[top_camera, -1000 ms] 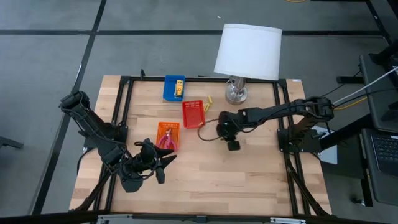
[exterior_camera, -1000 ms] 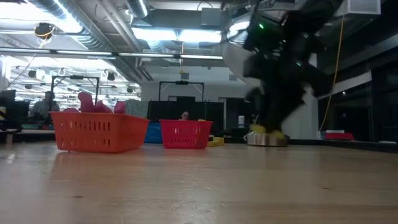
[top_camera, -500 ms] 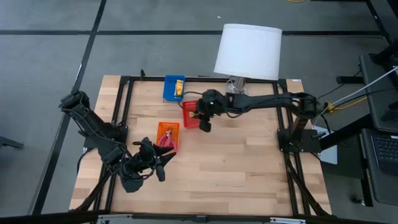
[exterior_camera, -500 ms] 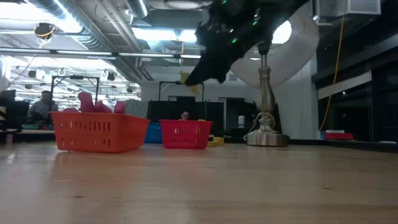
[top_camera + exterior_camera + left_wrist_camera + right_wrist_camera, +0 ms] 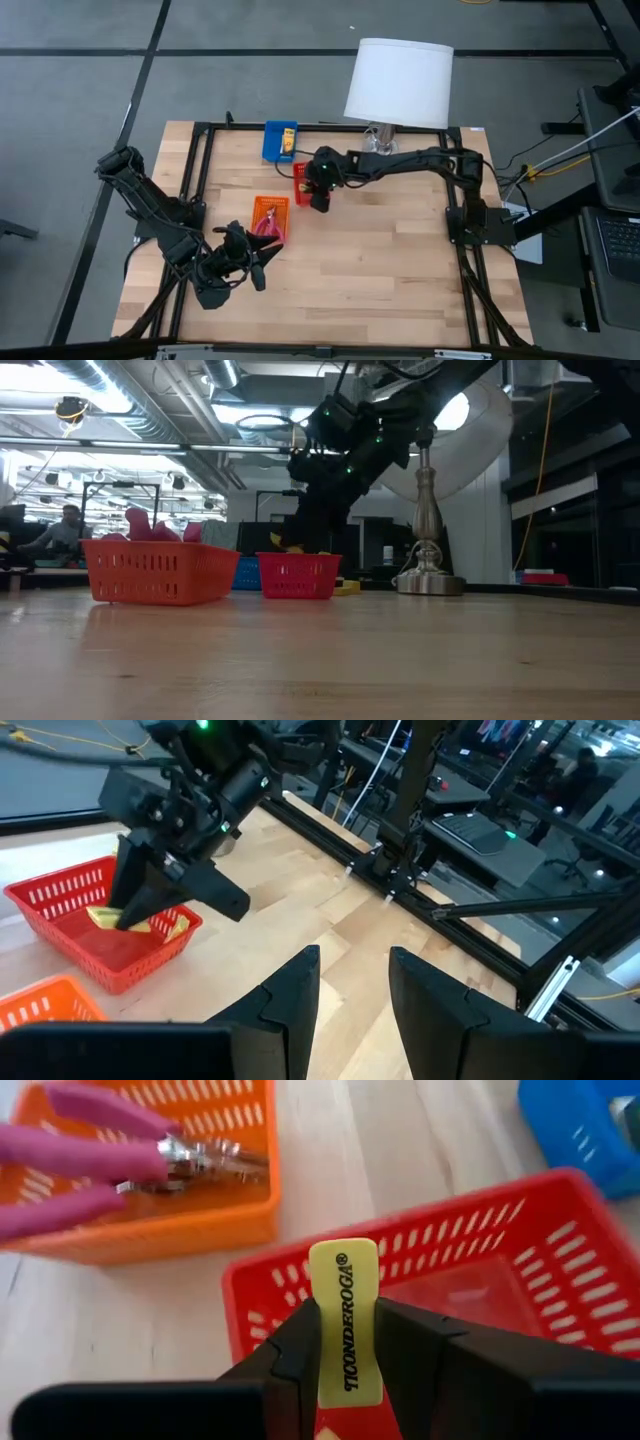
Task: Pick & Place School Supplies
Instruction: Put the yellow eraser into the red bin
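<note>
From above, the right gripper [image 5: 319, 192] reaches across the table [image 5: 400, 270] and hangs at the red tray [image 5: 308, 182], beside the orange tray [image 5: 270, 216] where pink-handled pliers [image 5: 268, 224] lie. The blue tray [image 5: 279, 141] sits farther back, near the lamp [image 5: 398, 82]. The left gripper [image 5: 262, 262] waits high at the table's near left corner.

Down at table height, the right arm drops into the red tray [image 5: 298, 575], a scrap of yellow showing at its tip. The orange tray [image 5: 160, 571] stands to one side, pink handles poking over its rim.

The left wrist view shows the left gripper [image 5: 353, 982] with its fingers a little apart, nothing between them. Beyond, the right gripper [image 5: 135, 910] dips into the red tray [image 5: 75, 890], yellow packets [image 5: 165, 925] under it.

And the right wrist view settles it: the right gripper [image 5: 347, 1342] pinches a yellow eraser [image 5: 345, 1320], lettered TICONDEROGA, directly over the red tray [image 5: 500, 1240]. The pliers [image 5: 130, 1155] rest in the orange tray [image 5: 160, 1220].
</note>
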You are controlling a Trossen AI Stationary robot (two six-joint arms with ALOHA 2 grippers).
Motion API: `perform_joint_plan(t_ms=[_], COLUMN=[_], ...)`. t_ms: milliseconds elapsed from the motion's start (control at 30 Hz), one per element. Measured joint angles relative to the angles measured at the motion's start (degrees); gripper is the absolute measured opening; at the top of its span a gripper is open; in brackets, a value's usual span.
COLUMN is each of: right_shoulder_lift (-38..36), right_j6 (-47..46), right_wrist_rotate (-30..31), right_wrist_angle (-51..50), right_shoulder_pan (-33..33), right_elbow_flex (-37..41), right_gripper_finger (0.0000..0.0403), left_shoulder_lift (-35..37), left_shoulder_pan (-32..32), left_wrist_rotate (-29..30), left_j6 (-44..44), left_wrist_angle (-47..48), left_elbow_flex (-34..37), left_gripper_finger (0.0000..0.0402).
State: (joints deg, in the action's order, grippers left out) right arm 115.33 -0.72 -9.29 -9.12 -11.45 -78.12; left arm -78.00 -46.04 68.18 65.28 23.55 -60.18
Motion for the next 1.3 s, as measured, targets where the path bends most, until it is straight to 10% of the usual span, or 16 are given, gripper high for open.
perform_joint_plan(t_ms=[433, 1300], right_shoulder_lift=[-0.15, -3.94], right_j6=[0.57, -4.01], right_wrist_rotate=[1.35, 7.30], right_wrist_angle=[-0.10, -7.88], right_shoulder_pan=[-1.08, 0.69], right_elbow_flex=[-0.08, 0.01], right_gripper_finger=[0.0131, 0.0083], left_shoulder_lift=[0.01, 0.01], left_shoulder_pan=[0.00, 0.00], left_wrist_rotate=[-0.24, -0.33], left_j6=[0.00, 0.01], left_wrist_angle=[0.29, 0.69], left_elbow_flex=[0.02, 0.02], left_gripper_finger=[0.0118, 0.0118])
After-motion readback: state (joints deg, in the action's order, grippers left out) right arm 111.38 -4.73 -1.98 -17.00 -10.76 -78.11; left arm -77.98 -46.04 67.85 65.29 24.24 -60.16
